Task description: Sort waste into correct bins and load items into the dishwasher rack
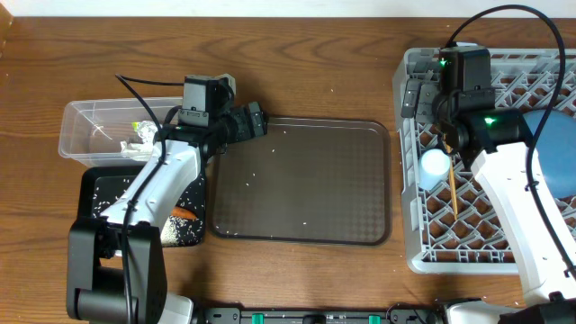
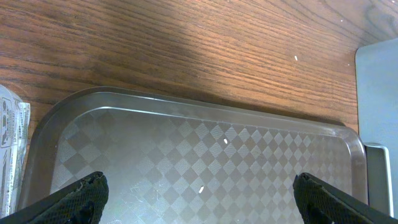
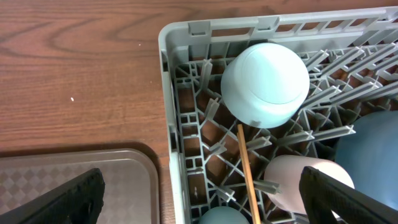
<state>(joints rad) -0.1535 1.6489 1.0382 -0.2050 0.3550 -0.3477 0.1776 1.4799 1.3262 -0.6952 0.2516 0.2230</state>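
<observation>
Dishwasher rack (image 1: pixel 412 234) recorded at the right of the counter (image 1: pixel 297 54), holding a light-blue cup (image 1: pixel 436 163), a chopstick (image 1: pixel 453 193) and the dark-blue plate (image 1: pixel 558 146). Brown serving tray (image 1: pixel 301 180) at centre. Clear tub (image 1: pixel 81 117) and black tray (image 1: pixel 94 184) at left.

Left wrist: left gripper (image 2: pixel 202 193) positioned over the serving tray, jaws spread wide, nothing between them. Rice grains (image 2: pixel 226 141) noted on the tray.

Right wrist: right gripper (image 3: pixel 202 193) positioned above the rack's left wall, jaws spread, empty. Upturned cup, chopstick and pink cup (image 3: pixel 308 180) observed inside.
</observation>
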